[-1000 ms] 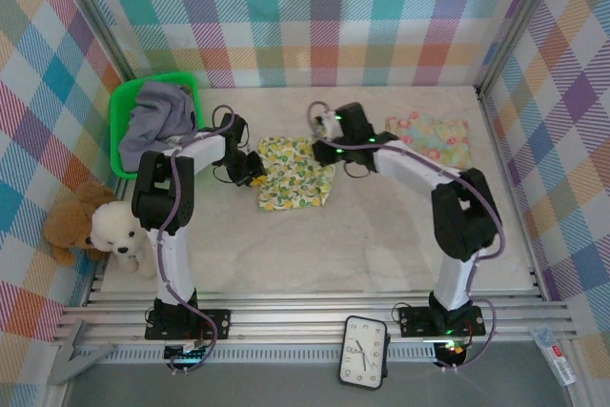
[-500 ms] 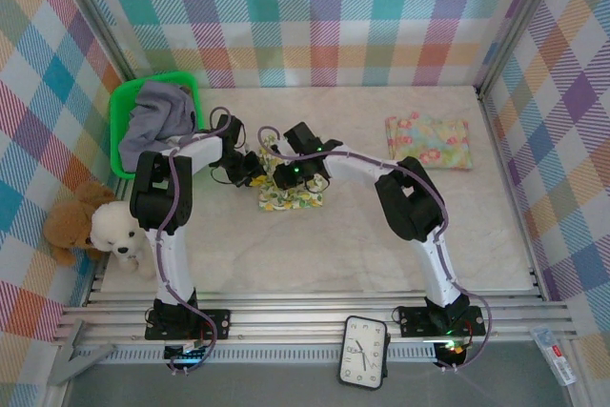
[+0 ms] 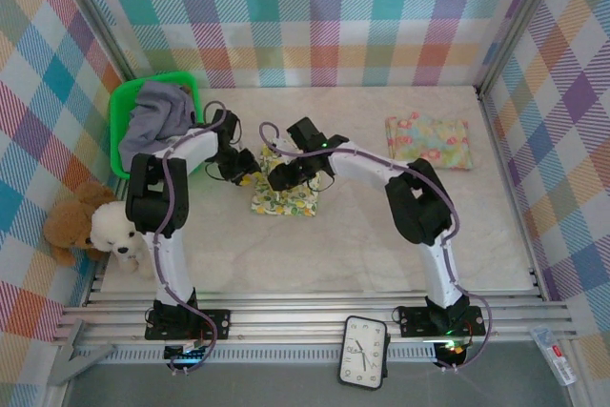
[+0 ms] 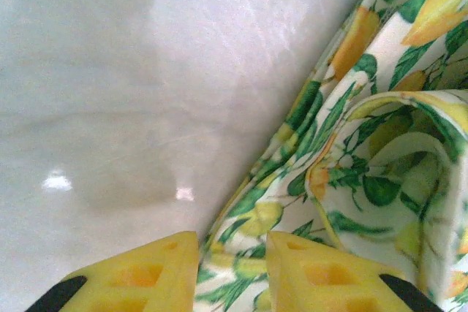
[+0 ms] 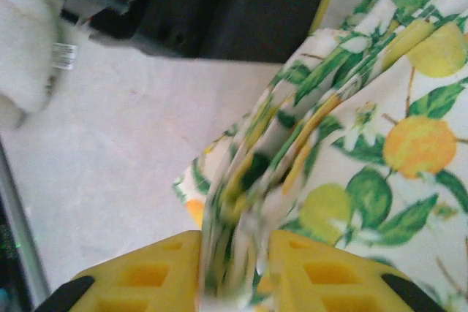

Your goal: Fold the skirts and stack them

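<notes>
Two skirts lie on the pale, glossy marbled surface (image 3: 381, 235): the white lemon-print skirt (image 3: 284, 201), soft thin cloth folded into a rumpled rectangle left of centre, and the pastel floral skirt (image 3: 428, 141), a flat neat rectangle at the far right. My left hand (image 4: 232, 242) stands slightly spread at the lemon-print skirt's far left edge. My right hand (image 5: 234, 242) straddles a raised fold of it; pinched or loose, I cannot tell.

The pale marbled table (image 3: 381, 226) is carrying a lemon-print skirt (image 3: 286, 202) left of centre, a folded pastel floral skirt (image 3: 429, 140) at upper right, and a green basket (image 3: 118, 135) at upper left.
</notes>
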Robot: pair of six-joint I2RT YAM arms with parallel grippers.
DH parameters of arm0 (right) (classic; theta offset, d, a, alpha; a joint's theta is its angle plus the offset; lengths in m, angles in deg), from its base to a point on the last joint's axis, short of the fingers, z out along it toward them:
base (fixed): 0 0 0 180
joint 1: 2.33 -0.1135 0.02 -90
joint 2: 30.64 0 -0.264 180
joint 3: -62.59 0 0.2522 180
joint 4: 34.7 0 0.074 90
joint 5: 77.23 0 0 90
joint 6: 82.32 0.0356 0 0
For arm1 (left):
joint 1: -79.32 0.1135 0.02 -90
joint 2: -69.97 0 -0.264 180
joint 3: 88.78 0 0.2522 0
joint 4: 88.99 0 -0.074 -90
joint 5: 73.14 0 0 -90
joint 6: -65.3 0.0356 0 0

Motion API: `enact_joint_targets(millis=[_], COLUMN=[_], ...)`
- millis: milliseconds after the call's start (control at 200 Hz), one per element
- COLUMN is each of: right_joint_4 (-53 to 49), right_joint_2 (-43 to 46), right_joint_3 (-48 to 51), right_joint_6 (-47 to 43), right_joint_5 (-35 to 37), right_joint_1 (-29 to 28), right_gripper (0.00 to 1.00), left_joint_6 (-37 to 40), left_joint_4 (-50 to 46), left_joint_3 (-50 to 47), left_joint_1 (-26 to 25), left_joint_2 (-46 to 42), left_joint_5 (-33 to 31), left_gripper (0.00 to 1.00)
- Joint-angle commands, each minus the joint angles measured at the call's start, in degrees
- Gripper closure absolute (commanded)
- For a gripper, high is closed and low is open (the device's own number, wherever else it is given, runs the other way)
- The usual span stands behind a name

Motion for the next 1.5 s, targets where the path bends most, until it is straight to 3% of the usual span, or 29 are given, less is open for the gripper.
enact_joint_targets(millis=[0,90,175,400,650,860,1000,1130,1340,1495], right_joint_4=[-1.1,1.6,1.8,-3.7,-14.5,-20.1,-20.7,-10.4,10.6,22.5], right_joint_2=[6.9,8.2,6.5,-4.0,-16.0,-19.3,-16.7,-9.2,4.5,12.9], right_joint_3=[1.8,3.6,3.2,-6.6,-22.8,-25.2,-19.0,-4.1,21.3,31.7], right_joint_6=[-2.5,1.4,6.9,13.4,10.3,13.8,18.7,26.7,46.2,55.7], right_joint_5=[-2.4,3.3,11.2,11.5,11.8,15.0,15.9,10.5,6.8,8.9], right_joint_1=[1.4,3.0,5.2,10.1,10.8,11.2,11.7,11.6,8.9,6.3], right_gripper=[0.67,0.67,0.79,1.0,0.97,0.91,0.9,0.87,0.75,0.67], left_joint_6=[1.0,-0.1,-1.6,-6.2,-11.2,-8.6,-3.7,2.5,8.6,8.2], left_joint_4=[-6.1,-5.6,-2.2,5.5,8.4,3.7,0.4,-2.5,-4.7,-4.5], left_joint_3=[2.0,0.6,-1.6,-3.4,-10.1,-14.6,-13.1,-7.9,2.3,5.6], left_joint_1=[0.9,0.9,0.1,-6.8,-9.5,-8.5,-6.9,-6.8,-7.3,-7.1], left_joint_2=[-6.2,-8.9,-11.2,-11.5,-8.1,-6.7,-4.9,-1.9,0.7,-1.3], left_joint_5=[-5.7,-5.0,0.5,9.9,8.1,0.5,-4.8,-7.0,-2.0,4.1], left_gripper=[0.68,0.68,0.68,0.68,0.71,0.72,0.72,0.71,0.67,0.62])
